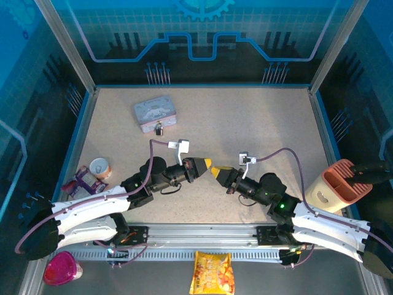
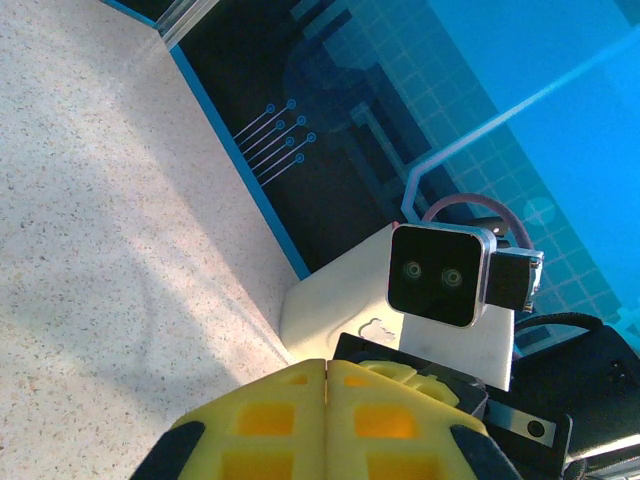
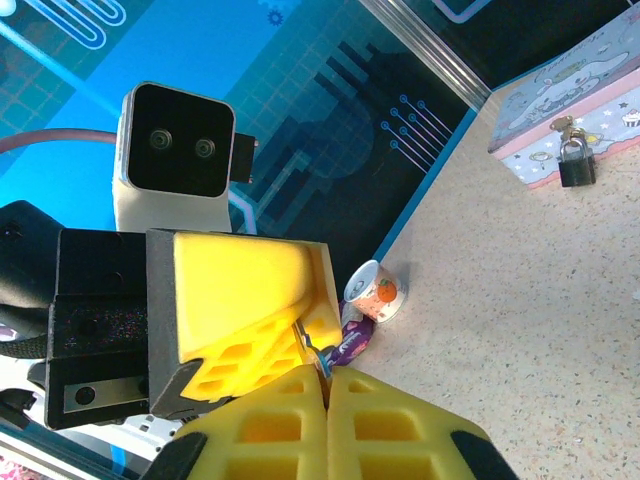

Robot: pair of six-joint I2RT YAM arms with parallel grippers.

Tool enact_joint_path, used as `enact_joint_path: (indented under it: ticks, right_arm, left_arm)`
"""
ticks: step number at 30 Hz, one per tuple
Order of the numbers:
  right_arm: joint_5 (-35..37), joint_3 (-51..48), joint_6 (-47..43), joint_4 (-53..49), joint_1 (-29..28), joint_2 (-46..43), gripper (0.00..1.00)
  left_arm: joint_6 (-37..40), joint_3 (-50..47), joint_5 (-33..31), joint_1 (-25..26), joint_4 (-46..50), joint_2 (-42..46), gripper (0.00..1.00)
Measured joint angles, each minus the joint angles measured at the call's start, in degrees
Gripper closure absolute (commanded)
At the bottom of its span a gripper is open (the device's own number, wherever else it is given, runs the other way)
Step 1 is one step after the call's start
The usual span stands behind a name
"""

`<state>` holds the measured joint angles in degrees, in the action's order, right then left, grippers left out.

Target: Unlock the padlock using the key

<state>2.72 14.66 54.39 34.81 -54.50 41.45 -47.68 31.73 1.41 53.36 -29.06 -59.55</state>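
Dark padlock (image 3: 573, 165) touches the tin (image 3: 575, 85), sharpest from right wrist.

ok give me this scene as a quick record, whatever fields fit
left gripper: shut, tip to tip with the right one over mid table
right gripper: shut
key: thin metal piece between the two tips; cannot tell which gripper holds it
padlock: at the tin box's near edge, shackle looks closed, no gripper near
tin box: far left of the table
other items: small cup at left edge, snack bag in front of the arm bases
task state: key not yet at the padlock
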Motion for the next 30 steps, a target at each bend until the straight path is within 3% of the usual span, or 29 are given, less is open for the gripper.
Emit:
enact_joint_path:
  ticks: [2, 6, 10, 13, 16, 22, 25, 30]
  right_arm:
    - [0.00, 0.00, 0.00, -0.02, 0.04, 0.00, 1.00]
    - [-0.02, 0.02, 0.00, -0.24, 0.11, 0.00, 1.00]
    - [0.07, 0.90, -0.09, -1.95, 0.11, -0.07, 1.00]
    - [1.01, 2.69, -0.96, -7.19, 0.20, -1.27, 1.00]
    - [2.95, 5.27, -2.67, -14.80, 0.20, -3.74, 1.00]
    - [7.23, 10.60, -7.08, -29.66, 0.37, -7.67, 1.00]
    - [8.79, 12.04, -8.61, -34.62, 0.57, -8.13, 1.00]
    - [9.27, 12.07, -9.31, -38.23, 0.57, -8.09, 1.00]
  left_arm:
    - [0.00, 0.00, 0.00, 0.00, 0.02, 0.00, 0.99]
    - [0.00, -0.02, -0.02, 0.00, 0.02, 0.00, 0.87]
    - [0.79, -0.02, -0.17, 0.00, 1.01, 0.11, 0.53]
    - [3.45, 0.22, -1.66, -0.50, 7.02, 2.51, 0.39]
    - [7.43, 2.93, -5.53, -2.93, 18.58, 6.91, 0.34]
    - [14.16, 12.13, -12.68, -14.95, 37.86, 11.21, 0.23]
    - [16.98, 13.88, -15.61, -18.93, 43.56, 9.35, 0.16]
    - [20.74, 15.91, -19.63, -22.84, 47.74, -1.33, 0.14]
